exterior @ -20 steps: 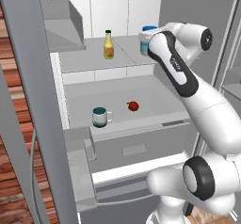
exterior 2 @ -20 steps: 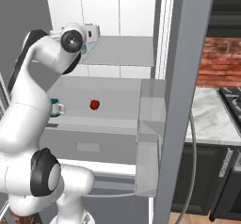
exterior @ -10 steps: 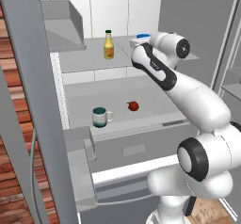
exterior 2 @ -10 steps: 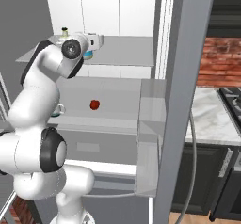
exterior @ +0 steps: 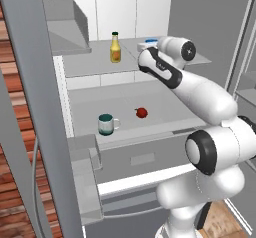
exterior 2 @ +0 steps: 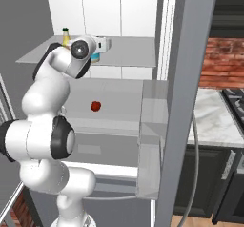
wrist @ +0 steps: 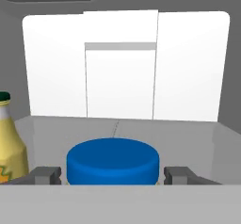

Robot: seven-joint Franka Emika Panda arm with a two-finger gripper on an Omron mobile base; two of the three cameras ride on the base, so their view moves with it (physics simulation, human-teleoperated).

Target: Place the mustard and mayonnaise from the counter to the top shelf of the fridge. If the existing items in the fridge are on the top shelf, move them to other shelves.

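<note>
On the fridge's top shelf (exterior: 90, 64) stands the mustard (exterior: 115, 48), a yellow bottle with a dark cap. To its right is the blue-lidded mayonnaise (exterior: 149, 42), with my gripper (exterior: 153, 46) shut on it just over the same shelf. In the hand view the blue lid of the mayonnaise (wrist: 113, 159) sits between the two fingertips of the gripper (wrist: 113, 175), and the mustard (wrist: 9, 143) stands at the left edge. From the right base view the mayonnaise (exterior 2: 96, 55) peeks out beside the hand, with the mustard (exterior 2: 66, 34) behind it.
A teal mug (exterior: 105, 124) and a small red fruit (exterior: 141, 112) sit on the wider shelf below. The open fridge door (exterior: 30, 107) with its bins stands at the left. A door bin (exterior 2: 152, 126) and the marble counter (exterior 2: 214, 111) lie to the right.
The arm has swung its elbow inward and the hand has carried the mayonnaise a little to the left over the top shelf. The mustard, the mug and the fruit have stayed put.
</note>
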